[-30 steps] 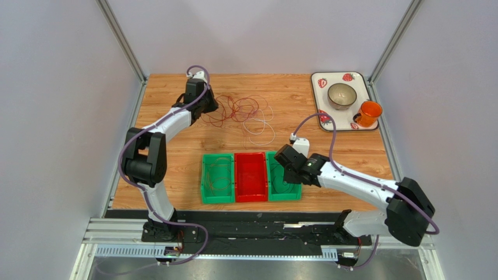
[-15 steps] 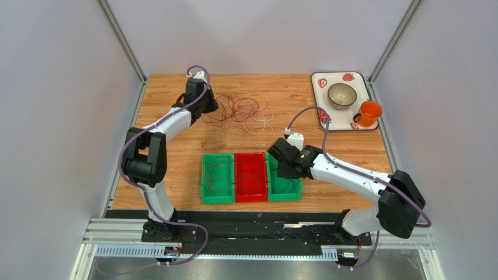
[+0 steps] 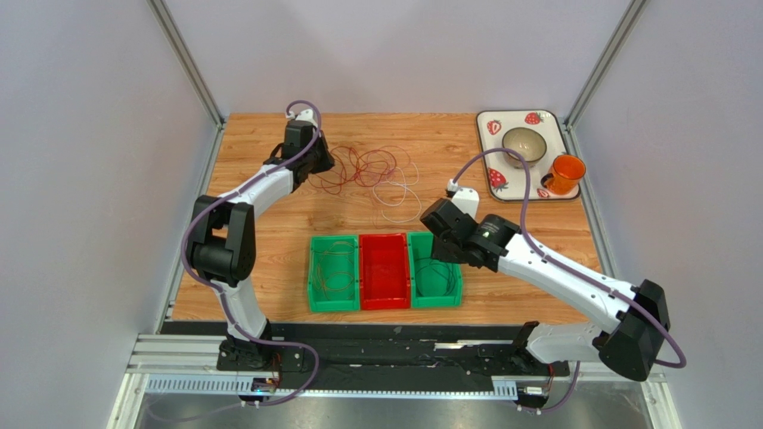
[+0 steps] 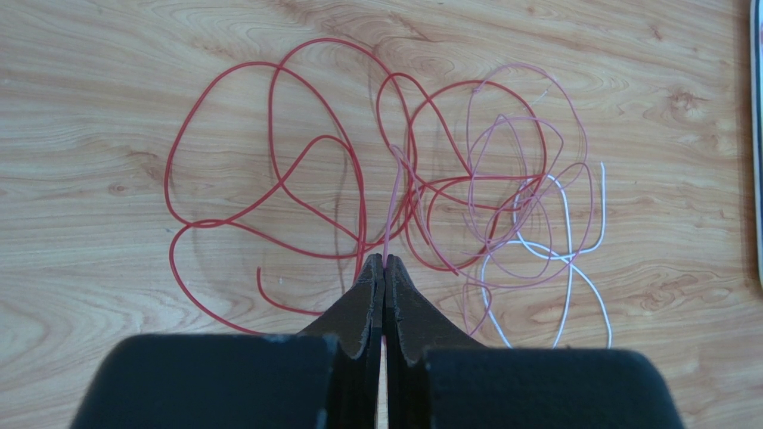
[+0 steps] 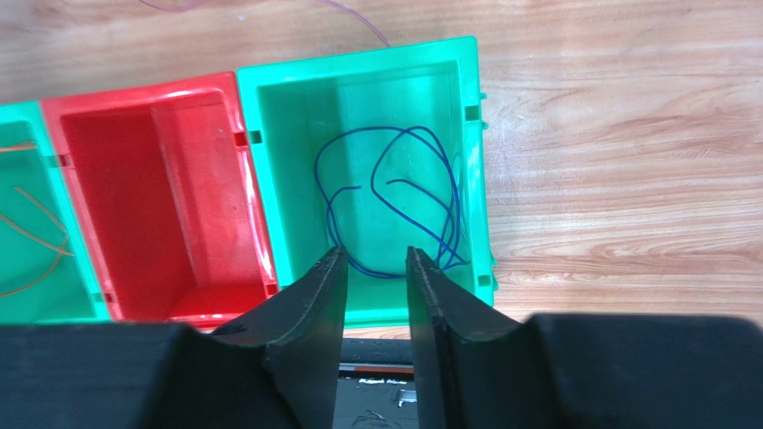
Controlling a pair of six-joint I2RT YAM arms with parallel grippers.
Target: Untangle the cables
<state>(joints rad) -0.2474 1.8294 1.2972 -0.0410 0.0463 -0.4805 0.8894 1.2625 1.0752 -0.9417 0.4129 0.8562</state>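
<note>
A tangle of cables (image 3: 367, 170) lies on the wooden table at the back. In the left wrist view it is red loops (image 4: 269, 179), pale pink loops (image 4: 528, 134) and a white strand (image 4: 564, 268). My left gripper (image 4: 383, 259) is shut on a pink strand (image 4: 394, 206) at the tangle's left edge; it also shows in the top view (image 3: 318, 161). My right gripper (image 5: 376, 255) is open and empty, hovering over the right green bin (image 5: 358, 67), which holds a coiled dark blue cable (image 5: 394, 197).
Three bins stand side by side: a left green bin (image 3: 333, 273) holding a brown-orange cable, a red bin (image 3: 385, 271), and the right green bin (image 3: 436, 279). A strawberry tray (image 3: 488, 125) with a bowl (image 3: 524, 146) and an orange cup (image 3: 566, 172) stands back right.
My right arm swung over the right green bin, its gripper shifting left, then back right and a little farther from the base. The left arm and the tangle have not moved.
</note>
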